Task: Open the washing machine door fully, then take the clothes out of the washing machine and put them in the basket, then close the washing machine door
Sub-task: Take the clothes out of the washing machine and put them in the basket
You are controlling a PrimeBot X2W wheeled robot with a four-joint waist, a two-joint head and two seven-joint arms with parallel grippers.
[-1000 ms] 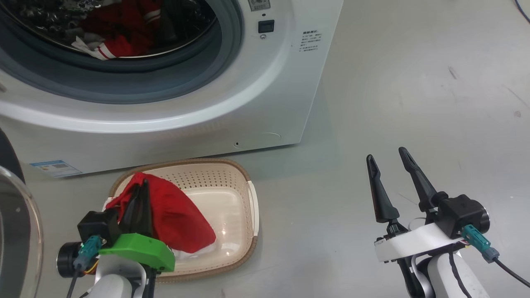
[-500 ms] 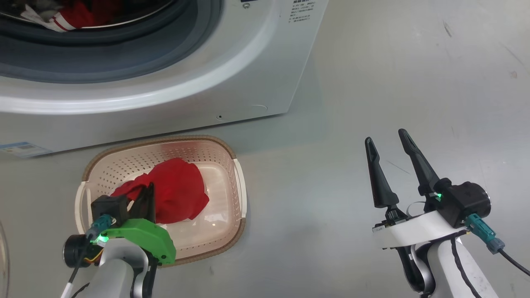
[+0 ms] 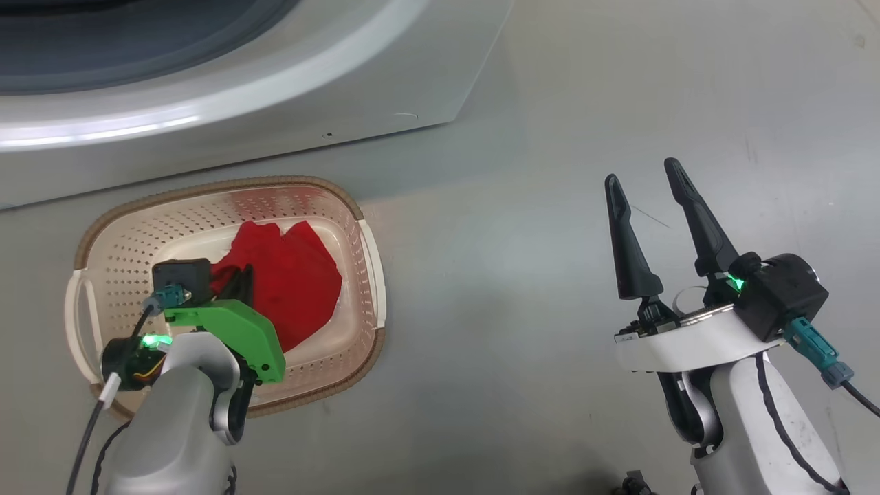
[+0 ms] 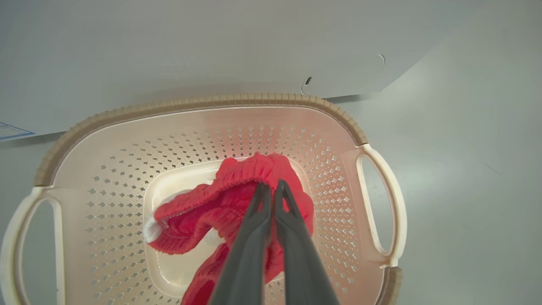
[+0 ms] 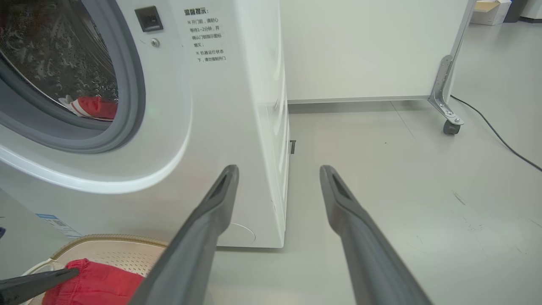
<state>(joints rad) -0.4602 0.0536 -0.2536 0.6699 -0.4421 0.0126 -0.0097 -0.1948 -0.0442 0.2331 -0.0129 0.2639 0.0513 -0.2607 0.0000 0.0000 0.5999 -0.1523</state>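
A red garment (image 4: 228, 203), knitted with a small white patch at one edge, lies bunched on the bottom of the basket (image 3: 206, 189), reaching up towards its right-hand wall. The left hand (image 4: 272, 185) is down inside the basket, its two dark fingers pressed together and clamped on a raised fold of the red garment near the middle of the bundle.

The basket, cream with perforated sides and a brown woven-look rim, stands on the grey floor (image 3: 515, 289) just in front of the washing machine (image 5: 237, 106), close to the machine's right front corner. A blue sticker (image 4: 10, 130) sits low on the machine's front to the left, and a round flap (image 5: 243, 233) low on the right.

In the right wrist view the drum is uncovered inside its grey rubber seal (image 5: 131, 84), and a red-and-white garment (image 5: 93, 108) lies at the lip of the drum.

The right hand (image 3: 640, 172) hangs over bare floor, well apart from the basket on its left, fingers spread wide with nothing between them. Beyond the machine stands a white panel (image 5: 360, 51) on a castor (image 5: 449, 127), with a dark cable (image 5: 495, 135) trailing across the floor.
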